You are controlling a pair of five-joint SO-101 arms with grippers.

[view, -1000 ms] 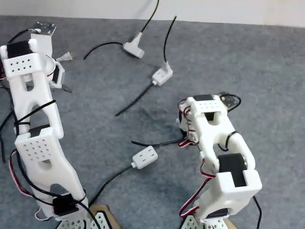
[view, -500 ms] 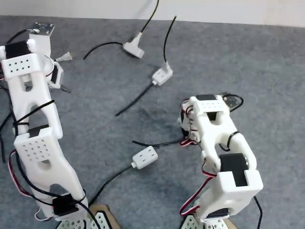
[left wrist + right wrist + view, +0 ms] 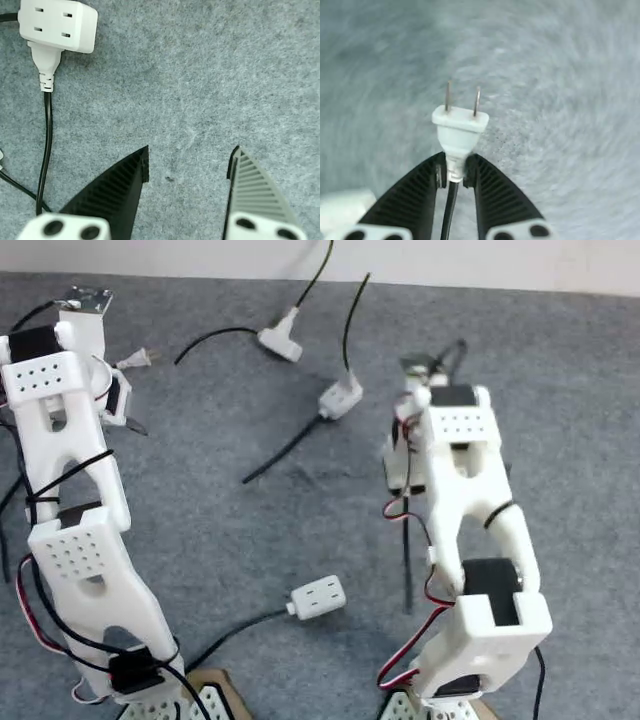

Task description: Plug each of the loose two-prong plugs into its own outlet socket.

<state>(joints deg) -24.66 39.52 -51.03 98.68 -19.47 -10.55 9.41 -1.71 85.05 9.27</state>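
My right gripper (image 3: 455, 162) is shut on the neck of a white two-prong plug (image 3: 459, 125), prongs pointing away from the wrist, above the grey carpet. Its black cord (image 3: 406, 560) hangs down beside the right arm (image 3: 455, 440). My left gripper (image 3: 190, 152) is open over bare carpet, a little way from a white outlet socket (image 3: 57, 25) with a black cord. In the high view another loose plug (image 3: 140, 360) lies by the left arm (image 3: 60, 410) at the far left. White sockets lie at the back (image 3: 340, 397) and near the front (image 3: 318, 598).
A white socket with a plug (image 3: 282, 343) already in it lies at the back of the carpet. Black cords cross the middle. The carpet's far edge meets a pale floor (image 3: 480, 265). A white shape (image 3: 345, 205) sits blurred beside my right gripper.
The right arm lifted and swung toward the back with the plug, pulling its cord along. The front socket slid nearer the front edge. The left arm stayed still.
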